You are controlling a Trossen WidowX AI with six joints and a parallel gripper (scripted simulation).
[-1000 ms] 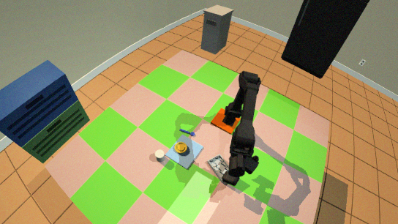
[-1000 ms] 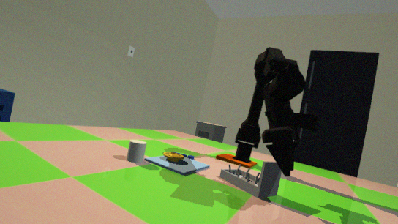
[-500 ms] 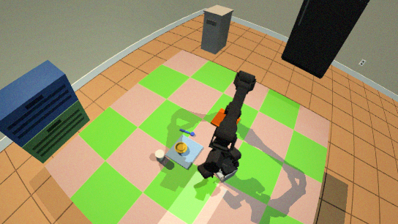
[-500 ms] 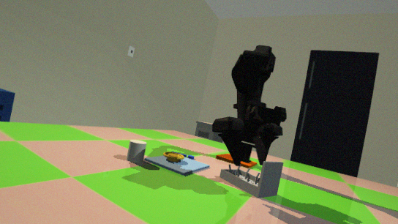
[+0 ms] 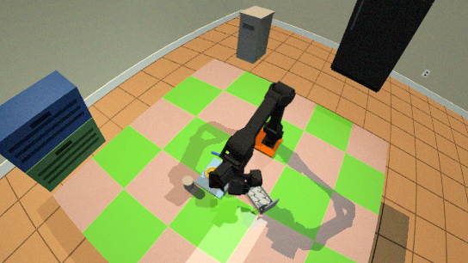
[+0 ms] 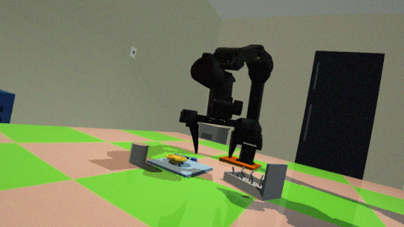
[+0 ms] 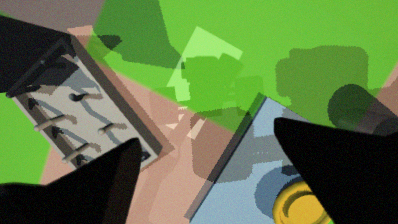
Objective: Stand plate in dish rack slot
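The yellow plate [image 5: 209,172] [image 6: 176,159] [image 7: 302,206] lies flat, seemingly raised a little, over a light blue board [image 5: 204,182] [image 6: 200,170] [image 7: 225,200]. The grey dish rack [image 5: 270,205] [image 6: 275,182] [image 7: 120,100] stands beside the board, with thin rails inside and a tall end wall; its slots hold nothing that I can see. My gripper [image 6: 213,155] [image 7: 207,135] is open and empty, pointing down above the space between board and rack. In the wrist view the right finger partly covers the plate and the left finger covers a corner of the rack. In the top view the arm hides the fingertips.
A pale grey cylinder [image 5: 187,180] [image 6: 139,154] stands upright close to the board, on the side away from the rack. A small blue object [image 5: 216,153] [image 6: 194,159] lies behind the board. The arm's orange base [image 5: 265,148] [image 6: 228,161] is behind the rack.
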